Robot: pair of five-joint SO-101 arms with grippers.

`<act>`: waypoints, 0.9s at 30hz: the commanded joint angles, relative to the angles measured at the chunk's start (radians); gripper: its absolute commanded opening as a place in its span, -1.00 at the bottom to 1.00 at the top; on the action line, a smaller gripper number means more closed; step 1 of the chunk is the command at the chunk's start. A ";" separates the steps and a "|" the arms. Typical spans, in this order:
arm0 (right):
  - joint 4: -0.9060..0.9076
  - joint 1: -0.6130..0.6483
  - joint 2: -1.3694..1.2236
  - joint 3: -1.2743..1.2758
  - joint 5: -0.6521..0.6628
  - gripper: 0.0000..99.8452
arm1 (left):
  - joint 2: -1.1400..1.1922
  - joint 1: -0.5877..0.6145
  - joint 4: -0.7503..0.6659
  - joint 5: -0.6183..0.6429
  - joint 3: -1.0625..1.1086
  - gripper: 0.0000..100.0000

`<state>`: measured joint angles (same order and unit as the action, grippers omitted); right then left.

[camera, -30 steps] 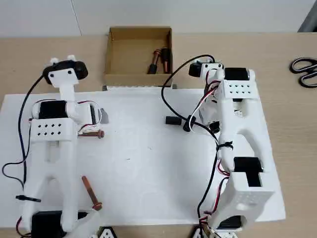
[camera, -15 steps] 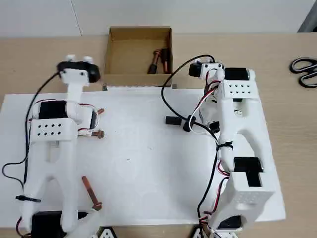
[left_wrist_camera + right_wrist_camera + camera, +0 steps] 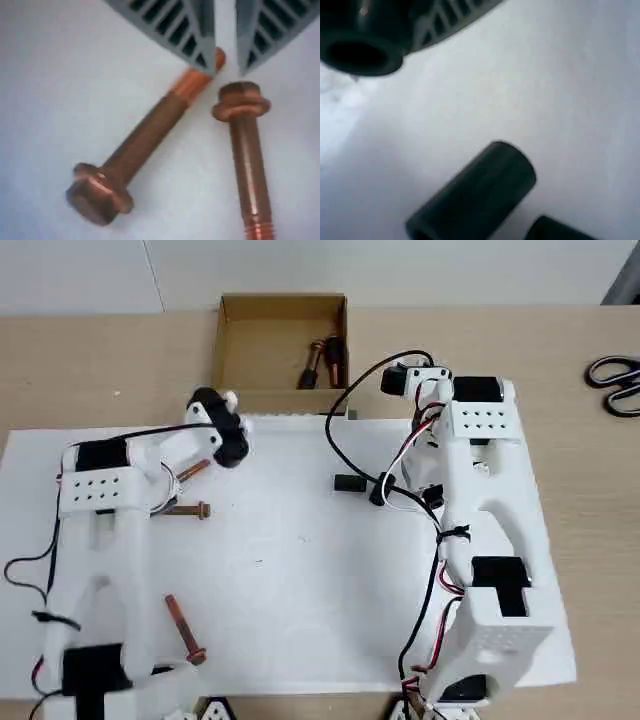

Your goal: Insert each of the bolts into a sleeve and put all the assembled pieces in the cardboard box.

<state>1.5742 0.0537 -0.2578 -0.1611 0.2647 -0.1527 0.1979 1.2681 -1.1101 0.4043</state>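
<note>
**Spotter:** What's under your left arm?

**Operator:** My left gripper (image 3: pixel 225 50) hangs over the mat with its jaws a narrow gap apart, holding nothing. The slanted bolt (image 3: pixel 150 130) has its threaded tip right under that gap, partly beneath one jaw, with its head well away from them. A second bolt (image 3: pixel 247 150) lies with its head just beside the other jaw and its shank running away. A third bolt (image 3: pixel 184 628) lies well apart from the jaws, back toward the arm's base.

**Spotter:** How would you take one?

**Operator:** I judge them stiff, smooth and heavy for their size, and round enough to roll or squirt out. The tip is a poor hold. I'd grip across the plain shank nearer the head and leave the thread free for a sleeve.

**Spotter:** And to the right?

**Operator:** The cardboard box (image 3: pixel 228 350), with assembled pieces (image 3: pixel 322 360) inside, lies beyond the left jaws. A loose sleeve (image 3: pixel 475 197) lies below my right gripper (image 3: pixel 402 37), with another sleeve (image 3: pixel 555 230) just beside it. A third sleeve (image 3: pixel 360 52) sits close against that gripper, but I can't tell whether it's clamped.
</note>
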 commanded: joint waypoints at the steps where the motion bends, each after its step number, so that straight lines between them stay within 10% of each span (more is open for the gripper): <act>1: 0.002 -0.002 0.065 -0.006 -0.005 -0.98 | 0.064 0.014 -0.049 -0.083 -0.030 -0.95; 27: 0.002 -0.004 0.064 -0.006 -0.003 -0.98 | 0.272 -0.018 0.011 -0.333 -0.125 -0.77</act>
<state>1.5742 0.0522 -0.2578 -0.1611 0.2647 0.1082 0.1841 1.2743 -1.3157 0.3184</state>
